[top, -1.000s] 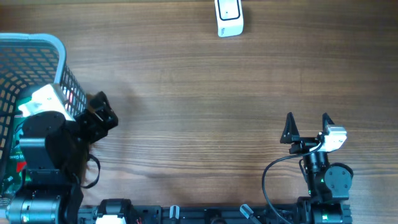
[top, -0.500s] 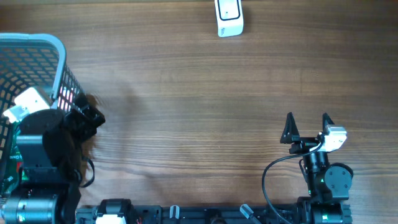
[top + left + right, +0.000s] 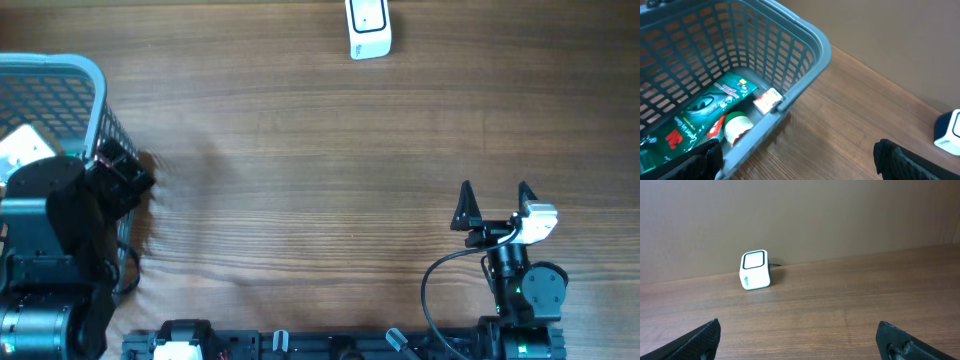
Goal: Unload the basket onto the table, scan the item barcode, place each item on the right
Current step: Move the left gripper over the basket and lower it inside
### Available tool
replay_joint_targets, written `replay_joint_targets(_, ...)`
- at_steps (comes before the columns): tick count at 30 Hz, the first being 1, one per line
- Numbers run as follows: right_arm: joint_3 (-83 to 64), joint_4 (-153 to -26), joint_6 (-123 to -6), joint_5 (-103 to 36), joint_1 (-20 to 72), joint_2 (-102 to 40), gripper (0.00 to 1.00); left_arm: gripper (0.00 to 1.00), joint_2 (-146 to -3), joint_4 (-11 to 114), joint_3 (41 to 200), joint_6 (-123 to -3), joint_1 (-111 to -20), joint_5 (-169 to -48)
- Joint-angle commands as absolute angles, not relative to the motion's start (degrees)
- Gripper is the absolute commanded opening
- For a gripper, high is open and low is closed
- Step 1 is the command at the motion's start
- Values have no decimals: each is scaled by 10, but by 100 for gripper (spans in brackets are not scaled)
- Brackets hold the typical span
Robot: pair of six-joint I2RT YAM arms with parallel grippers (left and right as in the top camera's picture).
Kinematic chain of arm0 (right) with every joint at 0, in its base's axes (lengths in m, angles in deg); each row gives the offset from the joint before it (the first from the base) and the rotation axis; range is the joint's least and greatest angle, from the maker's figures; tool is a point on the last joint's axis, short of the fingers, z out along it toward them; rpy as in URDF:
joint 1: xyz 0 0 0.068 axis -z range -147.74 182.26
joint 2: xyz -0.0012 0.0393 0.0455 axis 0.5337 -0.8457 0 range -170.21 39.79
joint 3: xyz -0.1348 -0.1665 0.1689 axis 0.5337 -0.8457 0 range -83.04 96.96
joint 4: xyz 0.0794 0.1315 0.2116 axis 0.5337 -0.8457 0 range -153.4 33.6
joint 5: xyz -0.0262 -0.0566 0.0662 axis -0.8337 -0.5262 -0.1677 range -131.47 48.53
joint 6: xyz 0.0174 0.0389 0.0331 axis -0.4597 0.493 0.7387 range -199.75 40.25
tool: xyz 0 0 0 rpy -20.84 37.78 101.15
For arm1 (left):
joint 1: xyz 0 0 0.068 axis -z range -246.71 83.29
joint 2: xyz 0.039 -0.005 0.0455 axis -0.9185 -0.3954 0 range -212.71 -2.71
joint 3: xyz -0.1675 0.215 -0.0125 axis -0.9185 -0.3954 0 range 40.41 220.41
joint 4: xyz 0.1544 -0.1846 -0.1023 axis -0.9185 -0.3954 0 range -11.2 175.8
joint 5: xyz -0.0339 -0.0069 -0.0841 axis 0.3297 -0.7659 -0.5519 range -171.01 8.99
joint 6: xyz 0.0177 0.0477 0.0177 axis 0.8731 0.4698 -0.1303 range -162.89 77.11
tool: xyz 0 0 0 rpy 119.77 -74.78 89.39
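Over the last second the left gripper, jaws wide and empty, has swung leftward to the rim of the basket, which suggests a pick is next: the green packet, green-lidded tub and small box lie untouched inside, the scanner stands well apart, and the right gripper waits wide open.

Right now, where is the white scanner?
The white scanner stands at the far edge of the table in the overhead view, slightly right of centre, far from the basket at the left.
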State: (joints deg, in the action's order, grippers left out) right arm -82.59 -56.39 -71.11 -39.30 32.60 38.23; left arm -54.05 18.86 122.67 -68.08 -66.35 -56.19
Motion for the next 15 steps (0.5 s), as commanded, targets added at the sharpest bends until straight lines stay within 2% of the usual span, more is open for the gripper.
replay_joint_targets(1,-827,-563,-722,-384,323,380,100,100,-542,184,1243,-691,-687,-547)
replay_joint_targets(15,-827,-563,-722,-384,323,380,100,100,-542,180,1243,-723,-756,-548)
